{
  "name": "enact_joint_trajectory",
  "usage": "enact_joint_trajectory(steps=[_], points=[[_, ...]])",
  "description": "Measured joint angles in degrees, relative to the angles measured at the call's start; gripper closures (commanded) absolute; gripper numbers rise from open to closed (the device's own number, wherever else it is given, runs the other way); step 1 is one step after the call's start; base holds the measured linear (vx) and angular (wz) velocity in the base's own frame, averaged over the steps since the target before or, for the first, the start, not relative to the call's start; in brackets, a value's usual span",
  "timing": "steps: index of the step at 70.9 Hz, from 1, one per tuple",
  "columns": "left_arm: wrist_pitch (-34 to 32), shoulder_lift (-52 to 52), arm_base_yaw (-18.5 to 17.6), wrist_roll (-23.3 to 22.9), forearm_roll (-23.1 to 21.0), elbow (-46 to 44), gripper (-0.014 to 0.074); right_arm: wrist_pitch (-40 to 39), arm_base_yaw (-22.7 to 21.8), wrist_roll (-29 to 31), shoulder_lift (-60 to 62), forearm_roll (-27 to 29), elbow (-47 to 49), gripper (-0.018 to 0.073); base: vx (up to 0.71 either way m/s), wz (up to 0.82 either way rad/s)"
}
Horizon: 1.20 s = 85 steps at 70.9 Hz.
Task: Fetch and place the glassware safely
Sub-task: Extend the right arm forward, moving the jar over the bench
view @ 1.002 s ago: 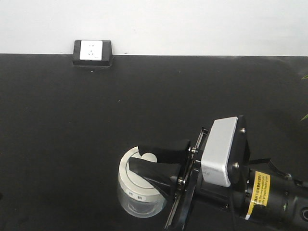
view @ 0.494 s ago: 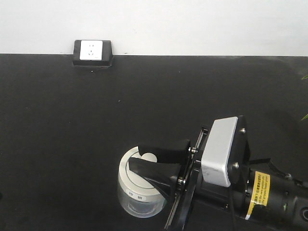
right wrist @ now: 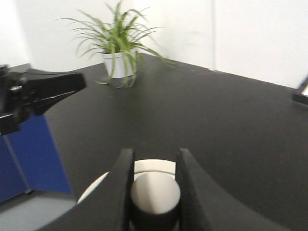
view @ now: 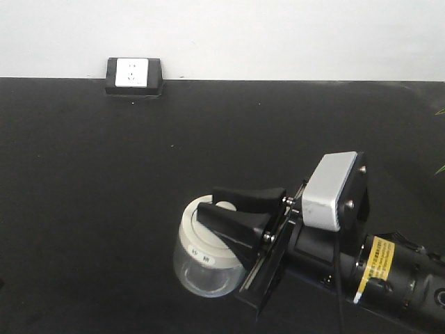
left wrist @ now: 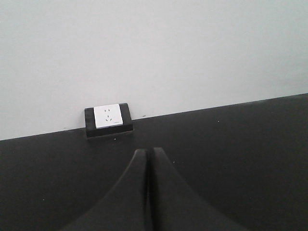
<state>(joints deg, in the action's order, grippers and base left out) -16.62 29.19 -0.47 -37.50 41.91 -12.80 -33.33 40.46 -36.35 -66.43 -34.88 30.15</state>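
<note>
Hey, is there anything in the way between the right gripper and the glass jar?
Nothing visible does. The right gripper has its jaws closed on either side of the lid knob of the glass jar.

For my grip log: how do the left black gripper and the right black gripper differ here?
The left black gripper is shut flush on nothing; the right black gripper is clamped on the raised knob of the small clear glass jar with the cream-white round lid. The left one faces a white power socket across the black tabletop; the right one sits over the jar. Both have black tapered fingers.
</note>
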Motion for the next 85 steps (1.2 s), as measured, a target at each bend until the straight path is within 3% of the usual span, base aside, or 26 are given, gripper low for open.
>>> enact_joint_trajectory(steps=[16,28,48,57,69,85], points=[[0.0,0.0,0.0,0.0,0.0,0.0,0.0603,1.6,0.0,9.2,-2.2,9.1,0.1,0.0560,0.00,0.00],[0.0,0.0,0.0,0.0,0.0,0.0,0.0603,4.2,0.0,14.0,-7.0,11.4,3.4,0.0560,0.00,0.00],[0.0,0.0,0.0,0.0,0.0,0.0,0.0603,5.1,-0.3,15.4,-16.4,11.9,14.5,0.0560,0.00,0.00],[0.0,0.0,0.0,0.0,0.0,0.0,0.0603,5.0,-3.1,13.2,-20.5,11.8,18.6,0.0560,0.00,0.00],[0.0,0.0,0.0,0.0,0.0,0.0,0.0603,4.9,-9.8,10.1,-23.9,6.9,21.1,0.0560,0.00,0.00],[0.0,0.0,0.0,0.0,0.0,0.0,0.0603,-0.7,-18.0,0.8,-29.5,-7.9,23.0,0.0560,0.00,0.00]])
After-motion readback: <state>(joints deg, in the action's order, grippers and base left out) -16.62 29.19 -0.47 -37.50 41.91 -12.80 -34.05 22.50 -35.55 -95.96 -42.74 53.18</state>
